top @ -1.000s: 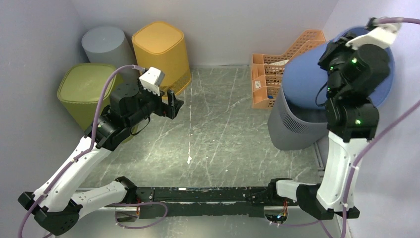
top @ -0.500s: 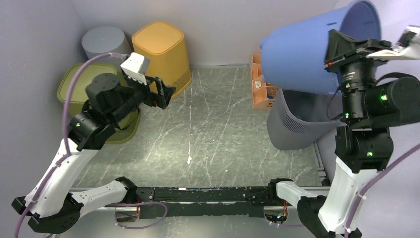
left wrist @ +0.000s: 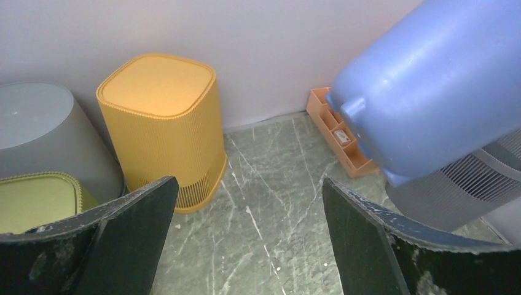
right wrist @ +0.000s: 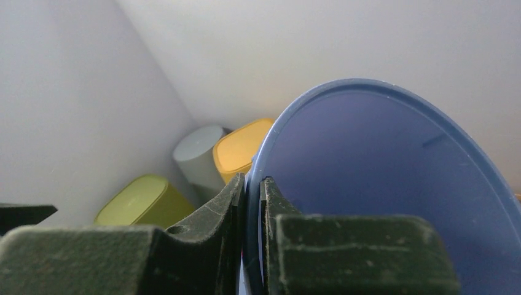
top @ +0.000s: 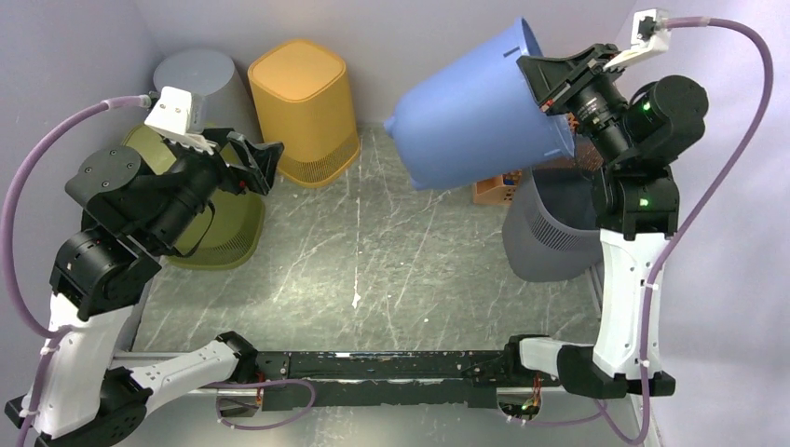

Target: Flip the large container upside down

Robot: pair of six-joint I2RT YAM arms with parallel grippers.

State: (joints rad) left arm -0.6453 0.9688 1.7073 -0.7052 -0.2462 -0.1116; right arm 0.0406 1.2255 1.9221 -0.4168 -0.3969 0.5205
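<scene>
Veined green stone tabletop (top: pixel 391 261), right gripper (right wrist: pixel 252 190) pinching rim of smooth round blue container (top: pixel 470 107), left gripper (top: pixel 264 160) spread wide, empty

Robot test cell in a laboratory. Plain pale walls (top: pixel 401 37) enclose a green marbled worktop (top: pixel 373 242) on three sides. Cabled left arm (top: pixel 79 354) and right arm (top: pixel 622 289) mount on a black rail (top: pixel 382 365) at bottom centre. Plastic bins (top: pixel 303 102) cluster upper left.

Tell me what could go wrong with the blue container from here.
The right gripper holds the blue container aloft by a pinch on its rim alone; it might slip or swing.
It hangs tilted above the orange organizer and grey bin; lowering could knock them.
The left gripper is open and apart, giving no support.
</scene>
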